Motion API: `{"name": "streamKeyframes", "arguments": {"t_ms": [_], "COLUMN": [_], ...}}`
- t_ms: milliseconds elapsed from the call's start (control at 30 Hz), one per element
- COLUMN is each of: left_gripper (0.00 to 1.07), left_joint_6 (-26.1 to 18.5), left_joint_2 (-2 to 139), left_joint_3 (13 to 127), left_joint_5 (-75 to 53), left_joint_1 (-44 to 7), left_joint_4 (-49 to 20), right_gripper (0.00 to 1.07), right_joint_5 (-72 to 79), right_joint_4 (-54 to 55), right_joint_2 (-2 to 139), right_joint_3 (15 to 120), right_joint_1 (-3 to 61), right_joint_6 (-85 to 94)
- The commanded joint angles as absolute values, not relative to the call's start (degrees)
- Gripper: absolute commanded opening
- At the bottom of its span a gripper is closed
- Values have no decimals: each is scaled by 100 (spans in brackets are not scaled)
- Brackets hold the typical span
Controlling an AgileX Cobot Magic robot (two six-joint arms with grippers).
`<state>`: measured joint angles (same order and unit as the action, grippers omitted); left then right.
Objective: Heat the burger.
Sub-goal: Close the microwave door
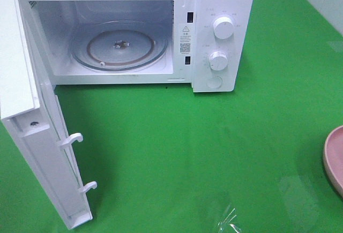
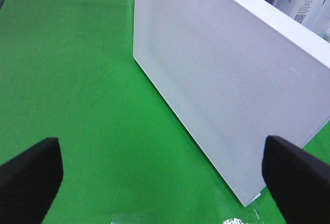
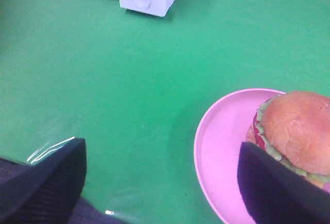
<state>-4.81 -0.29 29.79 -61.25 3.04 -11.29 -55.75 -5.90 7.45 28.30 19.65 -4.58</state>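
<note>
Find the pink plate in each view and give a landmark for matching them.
Exterior high: only the plate's rim shows, at the right edge.
Left wrist: not in it; only the open microwave and green cloth show.
Right wrist: lower right, with the burger on it.
Shared landmark: the white microwave, whose knob corner also shows in the right wrist view.

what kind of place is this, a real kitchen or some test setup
Most likely a staged tabletop test setup, not a real kitchen: a white microwave with its door open stands on a plain green cloth, and a burger sits on a pink plate beside it.
</note>
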Motion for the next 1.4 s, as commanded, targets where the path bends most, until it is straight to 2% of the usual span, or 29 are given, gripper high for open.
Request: {"name": "streamKeyframes", "arguments": {"t_ms": [33,433,1400], "left_gripper": [98,98,98], "left_joint_6": [-458,-458,-458], "left_joint_2": [-120,-120,-120], "left_joint_3": [2968,2968,2968], "left_joint_5": [-6091,-6091,-6091], "left_joint_1": [275,275,275], "left_joint_4": [-1175,-1186,-1175], "right_gripper": [76,76,76], "right_joint_5": [-5500,-5500,-5500], "right_joint_4": [-453,-487,-539], "right_joint_2": [430,-183,-178], "right_joint_3": [2807,2807,2807], "right_joint_1": [1610,865,854], "right_joint_6": [-258,-350,-430]}}
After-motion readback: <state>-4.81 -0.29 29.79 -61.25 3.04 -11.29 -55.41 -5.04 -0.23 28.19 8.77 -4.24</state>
